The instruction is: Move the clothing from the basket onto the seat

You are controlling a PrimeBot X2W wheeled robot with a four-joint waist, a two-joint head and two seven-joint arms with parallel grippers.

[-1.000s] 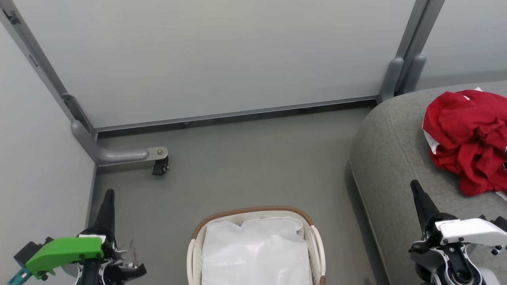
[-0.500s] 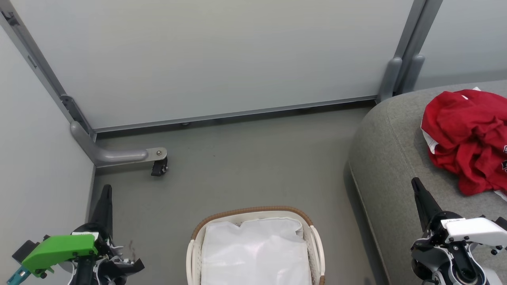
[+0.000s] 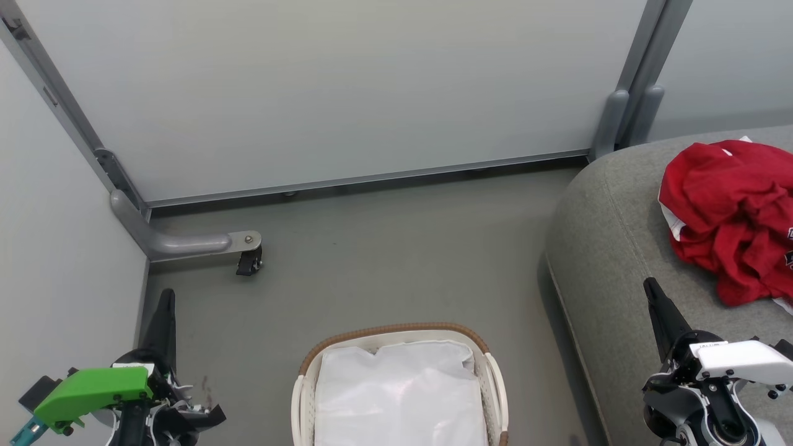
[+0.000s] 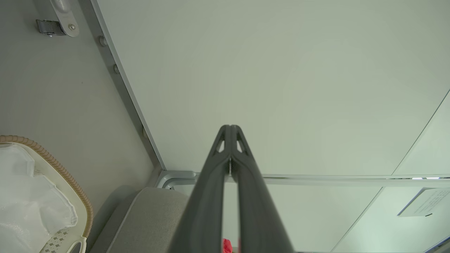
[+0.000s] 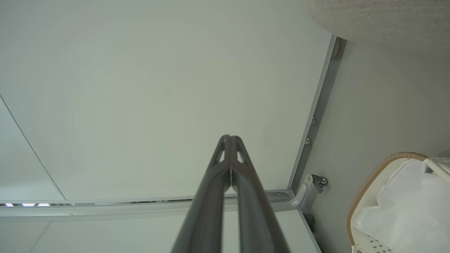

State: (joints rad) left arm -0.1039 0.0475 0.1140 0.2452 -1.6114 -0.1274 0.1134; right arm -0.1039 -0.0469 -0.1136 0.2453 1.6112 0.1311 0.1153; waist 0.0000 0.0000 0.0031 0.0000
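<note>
Nothing moves since 0.5 s ago: L gripper (image 4: 230, 129) and R gripper (image 5: 230, 138) both w/ fingers pressed together, empty. Clothing (image 3: 731, 217) lies on seat (image 3: 607, 248); basket (image 3: 396, 327) holds white liner (image 3: 399, 396).

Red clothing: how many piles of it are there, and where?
1. One crumpled red clothing pile lies on the grey seat; the basket holds a white liner. More could hide under the liner or off-frame.

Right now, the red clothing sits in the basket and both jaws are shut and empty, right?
No: the head view shows the clothing on the seat, while the basket holds just its white liner. Both jaws are shut and empty.
</note>
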